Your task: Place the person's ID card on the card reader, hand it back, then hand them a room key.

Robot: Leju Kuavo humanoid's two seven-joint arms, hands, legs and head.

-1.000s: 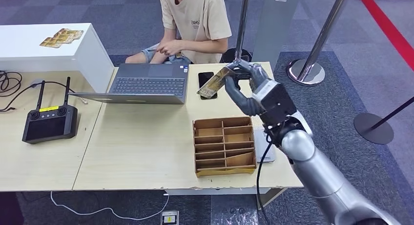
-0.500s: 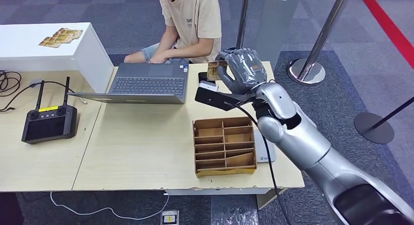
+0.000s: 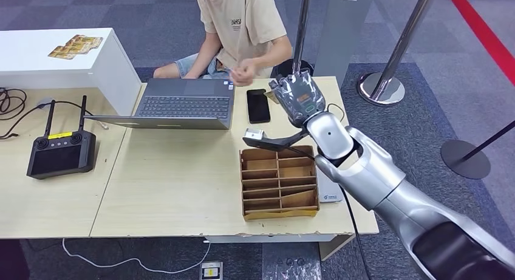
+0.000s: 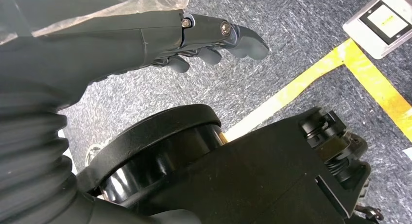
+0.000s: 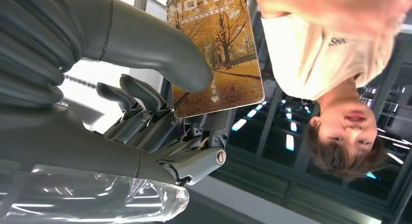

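In the head view we are seeing the right robot hand raised over the far edge of the bench, just beside the black phone on the side away from the laptop. The hand's back is facing us, so the room key card is mostly hidden behind it here. The person is sitting beyond the phone, holding a hand out close to the robot hand without touching it. Nearer to us than the phone, the cardboard organiser is lying on the bench, and the card reader is peeking out from behind its side away from the laptop. A black remote controller is resting on the bench well apart from the phone, past the laptop.

In the left wrist view we are looking at the left robot hand hanging over grey carpet, holding nothing, its fingers lying close together and slightly curled.

In the right wrist view we are watching the right robot hand pinching the room key card, an autumn-tree picture marked HOTEL, between thumb and fingers, with the person's blurred hand just beside the card's free end
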